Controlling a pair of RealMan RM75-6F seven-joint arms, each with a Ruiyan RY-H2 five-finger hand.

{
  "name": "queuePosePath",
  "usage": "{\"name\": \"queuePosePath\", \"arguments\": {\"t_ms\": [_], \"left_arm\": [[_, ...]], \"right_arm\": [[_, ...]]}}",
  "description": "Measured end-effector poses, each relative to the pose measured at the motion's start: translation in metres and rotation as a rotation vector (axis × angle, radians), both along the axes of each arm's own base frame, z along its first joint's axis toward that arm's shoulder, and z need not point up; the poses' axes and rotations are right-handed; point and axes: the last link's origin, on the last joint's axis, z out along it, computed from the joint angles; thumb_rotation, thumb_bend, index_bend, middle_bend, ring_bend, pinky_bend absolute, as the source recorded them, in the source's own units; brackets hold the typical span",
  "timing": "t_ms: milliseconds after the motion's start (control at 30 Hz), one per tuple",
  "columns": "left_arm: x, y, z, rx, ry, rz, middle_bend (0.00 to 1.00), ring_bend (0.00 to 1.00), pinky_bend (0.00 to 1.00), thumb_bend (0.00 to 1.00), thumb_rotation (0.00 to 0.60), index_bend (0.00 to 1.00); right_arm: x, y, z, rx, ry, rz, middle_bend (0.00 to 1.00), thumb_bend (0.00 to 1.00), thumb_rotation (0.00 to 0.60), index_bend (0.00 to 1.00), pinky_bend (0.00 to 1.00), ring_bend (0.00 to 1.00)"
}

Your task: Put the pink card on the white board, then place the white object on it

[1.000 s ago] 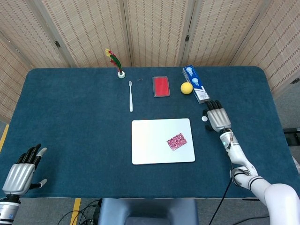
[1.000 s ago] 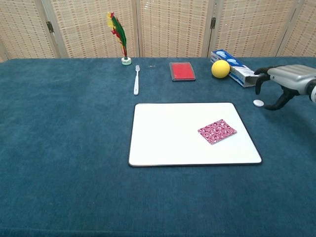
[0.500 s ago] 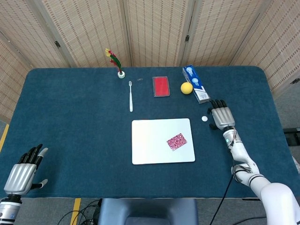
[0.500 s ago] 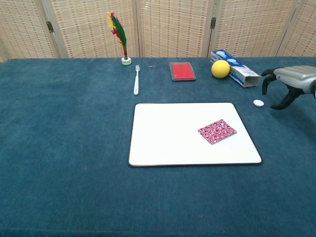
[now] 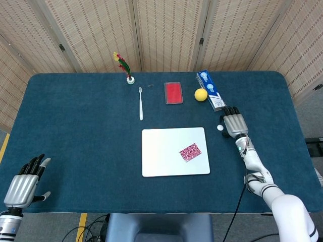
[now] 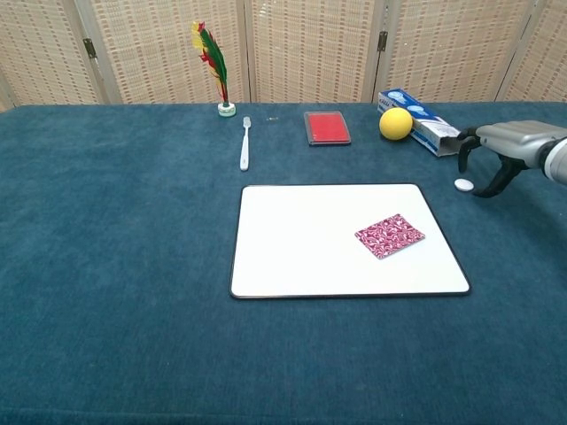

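Note:
The pink patterned card (image 5: 190, 152) (image 6: 389, 235) lies flat on the right part of the white board (image 5: 161, 156) (image 6: 301, 243). A small white round object (image 5: 220, 128) (image 6: 463, 184) sits on the blue cloth just right of the board's far right corner. My right hand (image 5: 233, 124) (image 6: 505, 150) hovers right beside and over it, fingers curled downward and apart, holding nothing. My left hand (image 5: 22, 184) hovers open at the table's near left corner, shown only in the head view.
Along the far side stand a feather shuttlecock (image 6: 213, 62), a white toothbrush (image 6: 244, 142), a red pad (image 6: 327, 127), a yellow ball (image 6: 395, 123) and a blue box (image 6: 423, 121). The box lies just behind my right hand.
My right hand drew back to the right half a second ago, then came left again to the white object. The card, board and left hand have not moved.

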Motion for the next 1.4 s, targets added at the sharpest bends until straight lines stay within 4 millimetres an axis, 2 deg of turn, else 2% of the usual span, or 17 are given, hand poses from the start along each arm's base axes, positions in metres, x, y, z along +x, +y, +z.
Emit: {"name": "queuePosePath", "arguments": {"t_ms": [433,567,700,933,1133,1400], "left_arm": [[-0.003,0.002,0.003,0.006,-0.006,0.014,0.0,0.0,0.19,0.17,0.6,0.09],[-0.003,0.002,0.003,0.004,-0.011,0.012,0.0,0.0,0.19,0.17,0.6,0.09],[-0.003,0.002,0.003,0.005,-0.013,0.006,0.0,0.0,0.19,0.17,0.6,0.07],[-0.001,0.001,0.002,0.005,-0.012,-0.007,0.0,0.0,0.19,0.17,0.6,0.06],[0.004,-0.001,-0.001,-0.003,-0.012,-0.026,0.0,0.0,0.19,0.17,0.6,0.06],[0.008,-0.003,-0.003,-0.016,-0.022,-0.044,0.0,0.0,0.19,0.17,0.6,0.06]], "right_arm": [[0.005,-0.009,-0.007,0.02,0.017,-0.027,0.09,0.18,0.6,0.49,0.0,0.0],[0.009,-0.012,-0.01,0.025,0.021,-0.026,0.11,0.19,0.6,0.54,0.0,0.0],[0.012,-0.013,-0.008,0.014,0.015,-0.013,0.14,0.19,0.6,0.61,0.0,0.0],[0.02,-0.011,0.002,-0.02,-0.016,0.05,0.15,0.2,0.6,0.63,0.0,0.0],[0.034,0.005,0.004,-0.006,-0.063,0.127,0.15,0.2,0.6,0.63,0.0,0.0],[0.064,0.051,-0.012,0.096,-0.092,0.238,0.15,0.2,0.6,0.63,0.0,0.0]]}}
